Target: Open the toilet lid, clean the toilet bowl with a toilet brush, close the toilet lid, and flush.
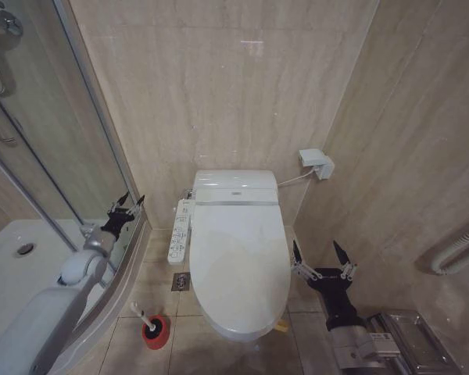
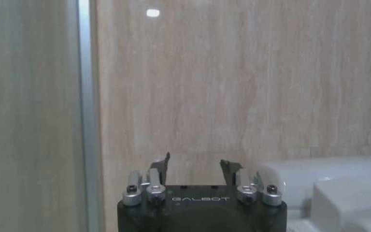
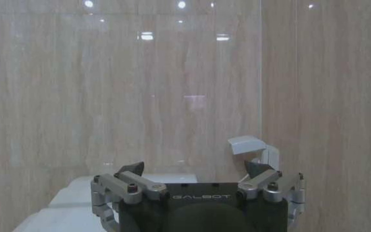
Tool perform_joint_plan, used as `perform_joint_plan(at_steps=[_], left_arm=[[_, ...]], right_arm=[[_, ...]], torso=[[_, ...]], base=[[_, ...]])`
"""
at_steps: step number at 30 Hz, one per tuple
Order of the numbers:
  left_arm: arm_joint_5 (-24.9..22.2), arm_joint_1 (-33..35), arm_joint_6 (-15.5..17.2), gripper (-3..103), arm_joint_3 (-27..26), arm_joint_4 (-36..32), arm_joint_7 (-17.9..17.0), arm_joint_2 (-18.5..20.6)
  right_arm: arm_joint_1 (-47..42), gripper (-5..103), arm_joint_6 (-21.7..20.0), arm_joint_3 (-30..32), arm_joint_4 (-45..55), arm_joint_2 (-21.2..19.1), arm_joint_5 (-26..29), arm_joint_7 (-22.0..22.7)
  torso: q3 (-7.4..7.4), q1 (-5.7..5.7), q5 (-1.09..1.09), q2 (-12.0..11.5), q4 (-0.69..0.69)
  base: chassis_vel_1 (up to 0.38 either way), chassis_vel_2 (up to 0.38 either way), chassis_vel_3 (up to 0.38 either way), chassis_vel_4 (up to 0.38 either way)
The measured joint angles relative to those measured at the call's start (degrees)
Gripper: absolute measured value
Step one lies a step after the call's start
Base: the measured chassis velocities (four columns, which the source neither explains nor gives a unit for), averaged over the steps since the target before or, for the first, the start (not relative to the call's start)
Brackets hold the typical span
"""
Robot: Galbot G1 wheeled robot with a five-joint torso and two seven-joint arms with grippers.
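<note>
The toilet lid (image 1: 238,266) is down, white and glossy, covering the toilet bowl, which is hidden under it. A small yellow strap (image 1: 281,324) shows at the lid's front right rim. The toilet brush (image 1: 143,316) stands on the floor to the front left of the toilet, its white handle leaning out of a red cup holder (image 1: 155,331). My left gripper (image 1: 131,201) (image 2: 194,163) hovers open to the left of the toilet, by the shower glass. My right gripper (image 1: 321,253) (image 3: 194,167) hangs open to the right of the lid, empty.
A shower enclosure with glass door (image 1: 55,148) and curved white tray (image 1: 16,258) fills the left. A control panel (image 1: 179,231) hangs on the toilet's left side. A white wall box (image 1: 316,162) sits at right, a floor drain (image 1: 180,280) left of the toilet, a metal rack (image 1: 410,340) at lower right.
</note>
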Motion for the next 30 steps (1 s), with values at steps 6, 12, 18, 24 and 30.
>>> perform_joint_plan(at_steps=[6, 12, 18, 24, 30], left_arm=[[-0.92, -8.15, -1.91, 56, 6.99, 7.02, 2.31, 0.48], [-1.86, -11.86, -2.86, 29, 11.8, 9.53, 4.33, 0.36], [-2.22, -13.12, -3.39, 3, 13.77, 10.34, 5.51, -0.43], [-2.82, -13.83, -3.44, 0, 14.94, 10.34, 5.98, -0.41], [-3.83, -13.5, -3.74, 0, 15.46, 10.17, 7.74, -0.14]], right_arm=[[0.01, 100, 0.0, 0.0, 0.0, 0.0, 0.0, 0.01], [0.0, 100, 0.0, 0.0, 0.0, 0.0, 0.0, 0.01], [0.0, 100, 0.0, 0.0, 0.0, 0.0, 0.0, 0.0], [0.01, 100, 0.0, 0.0, 0.0, 0.0, 0.0, 0.0], [0.02, 100, 0.0, 0.0, 0.0, 0.0, 0.0, 0.0]], torso=[[0.0, 0.0, 0.01, 0.0, 0.0], [0.0, 0.0, 0.01, 0.0, 0.0], [-0.01, -0.01, 0.01, 0.0, 0.0], [-0.01, -0.02, 0.01, 0.01, 0.0], [0.0, 0.01, 0.02, 0.0, 0.0]], base=[[0.0, 0.0, 0.0, 0.0], [0.0, 0.0, 0.0, 0.0], [-0.022, 0.029, 0.023, -0.037], [-0.106, 0.102, 0.109, -0.11], [-0.2, 0.191, 0.205, -0.202]])
